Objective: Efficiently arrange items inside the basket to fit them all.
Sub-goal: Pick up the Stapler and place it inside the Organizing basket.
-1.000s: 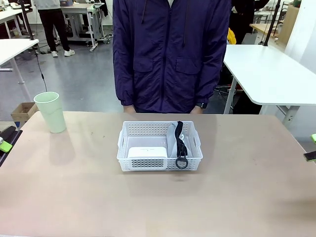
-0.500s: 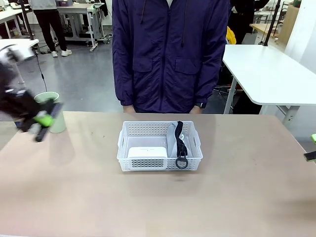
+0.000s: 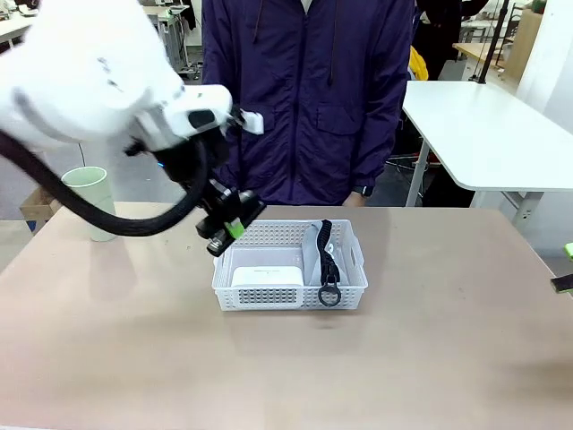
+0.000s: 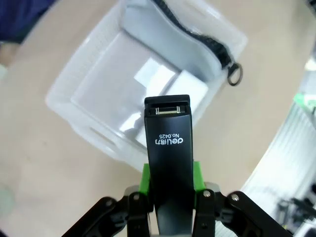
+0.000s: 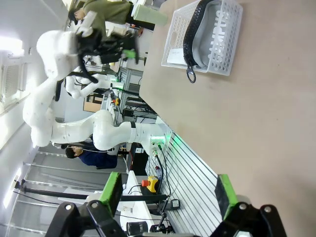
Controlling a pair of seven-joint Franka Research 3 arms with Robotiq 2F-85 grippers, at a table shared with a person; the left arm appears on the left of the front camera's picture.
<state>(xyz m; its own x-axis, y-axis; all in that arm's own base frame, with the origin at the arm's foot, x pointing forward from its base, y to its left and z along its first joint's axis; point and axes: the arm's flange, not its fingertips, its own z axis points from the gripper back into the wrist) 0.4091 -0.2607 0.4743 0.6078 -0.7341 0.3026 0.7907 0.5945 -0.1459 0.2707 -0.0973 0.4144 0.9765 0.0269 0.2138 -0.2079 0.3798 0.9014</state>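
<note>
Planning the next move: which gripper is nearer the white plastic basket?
Left. The left gripper, holding a black stapler, hovers by the white perforated plastic basket's far-left corner; the right gripper sits at the table's right edge.

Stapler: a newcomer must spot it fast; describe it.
Find the white basket mid-table. At its left end hangs the left claw, shut on the stapler. It is a slim black bar with white print, unlike the white box and grey pouch.
</note>
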